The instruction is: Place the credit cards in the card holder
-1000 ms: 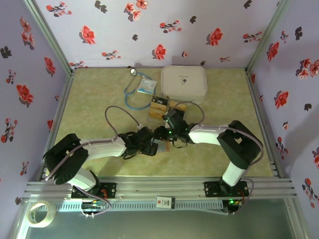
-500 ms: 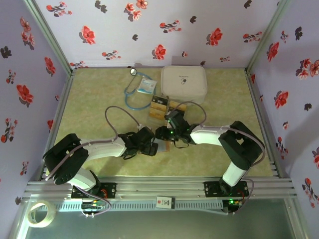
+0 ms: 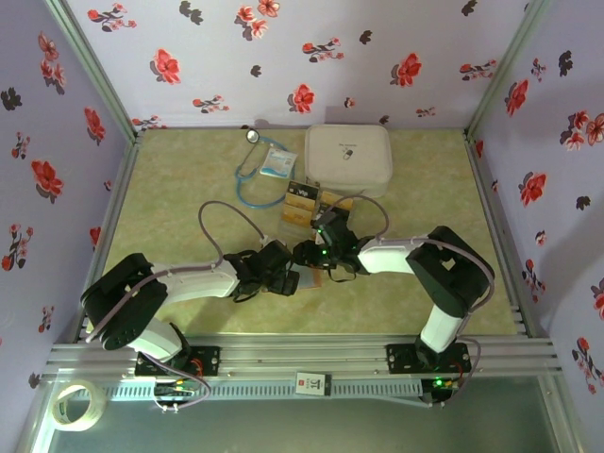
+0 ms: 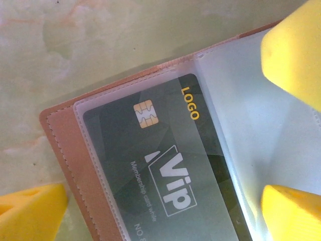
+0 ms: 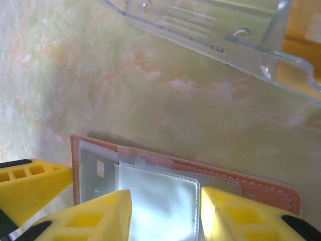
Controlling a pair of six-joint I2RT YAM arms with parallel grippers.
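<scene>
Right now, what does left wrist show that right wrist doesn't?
Left wrist: black credit card under a clear pocket, print readable: gold LOGO, white VIP, chip. Right wrist: clear plastic piece beyond the card holder, a whitish pocket leaf. Both: the pinkish-brown card holder open on the table, yellow fingers by it.

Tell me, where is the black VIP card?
In the left wrist view, the black card sits tucked inside a clear pocket of the open card holder, right beside the holder's pinkish stitched edge.
</scene>
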